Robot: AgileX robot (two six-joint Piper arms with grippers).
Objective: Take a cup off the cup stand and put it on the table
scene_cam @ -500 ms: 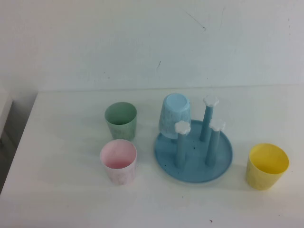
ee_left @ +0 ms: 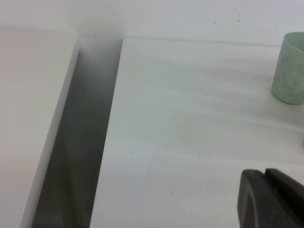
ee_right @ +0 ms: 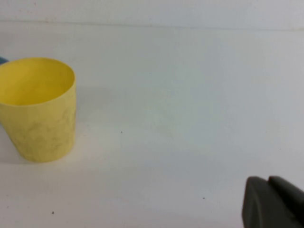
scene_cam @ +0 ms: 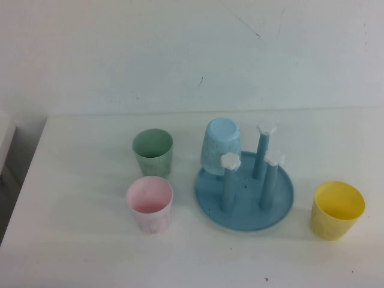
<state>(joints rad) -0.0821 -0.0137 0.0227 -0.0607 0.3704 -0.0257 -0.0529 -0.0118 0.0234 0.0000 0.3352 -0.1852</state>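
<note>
The light blue cup [scene_cam: 221,146] sits upside down over one peg of the cup stand [scene_cam: 246,211], a round darker blue tray. Three other pegs stand bare with white flower caps [scene_cam: 230,160]. The stand rests on the white table [scene_cam: 84,240], right of centre. Neither gripper shows in the high view. My left gripper [ee_left: 265,173] shows only as dark fingertips pressed together, low over the table's left part. My right gripper [ee_right: 268,179] shows likewise, shut and empty, over the table to one side of the yellow cup [ee_right: 38,107].
A green cup [scene_cam: 152,152] and a pink cup [scene_cam: 149,204] stand upright left of the stand; the green one also shows in the left wrist view [ee_left: 289,69]. The yellow cup [scene_cam: 336,210] stands right of the stand. A dark gap [ee_left: 80,142] runs along the table's left edge.
</note>
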